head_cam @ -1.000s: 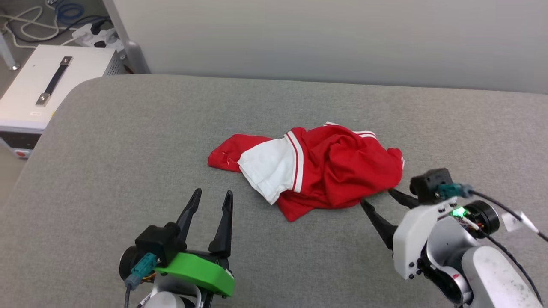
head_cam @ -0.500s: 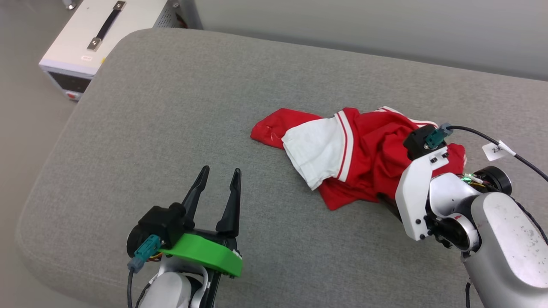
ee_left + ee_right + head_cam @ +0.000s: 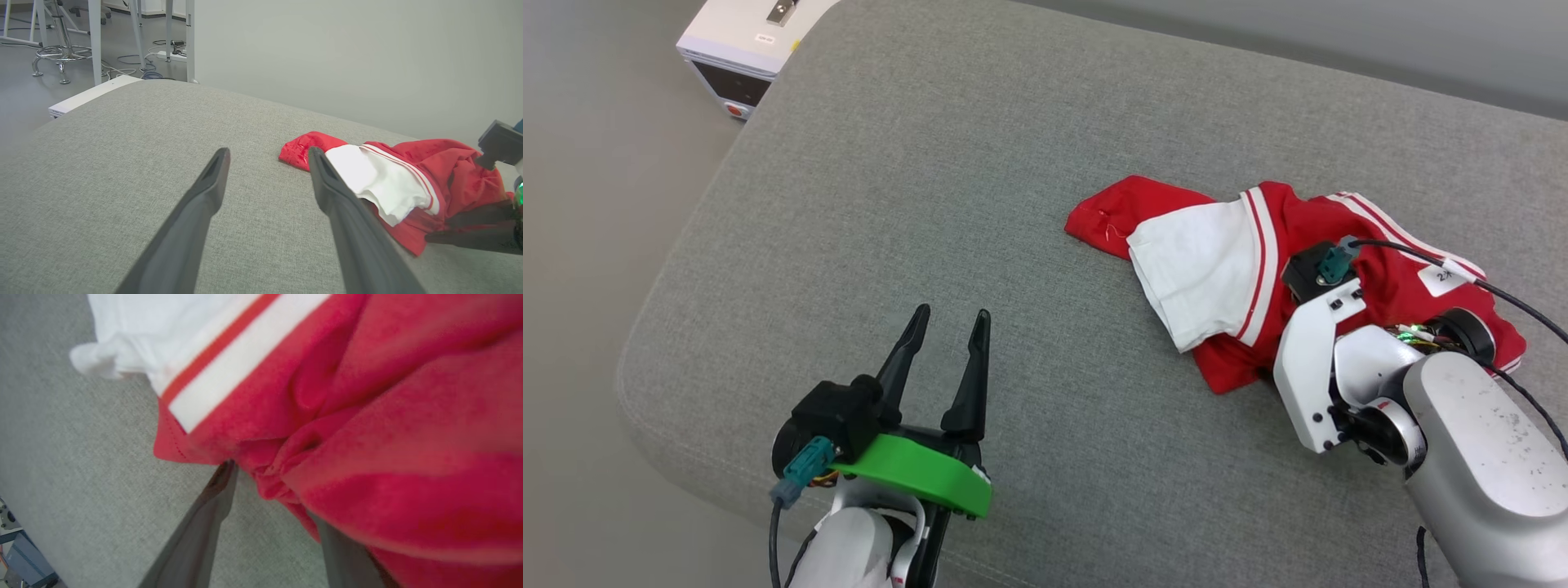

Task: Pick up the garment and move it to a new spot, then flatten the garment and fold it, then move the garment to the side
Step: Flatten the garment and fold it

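Head view: garment lies crumpled on the right of the grey cushion. My right arm bends down over its near edge, I judge to grip it. Left gripper hovers spread wide and empty, well apart from the cloth. What the white case on the floor holds I cannot tell.

Left wrist view: those fingers frame bare cushion.

Right wrist view: right gripper has its jaws apart, straddling a bunched red fold, not visibly clamped.

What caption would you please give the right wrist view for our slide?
Right gripper meets the crumpled red garment's edge on grey upholstery.
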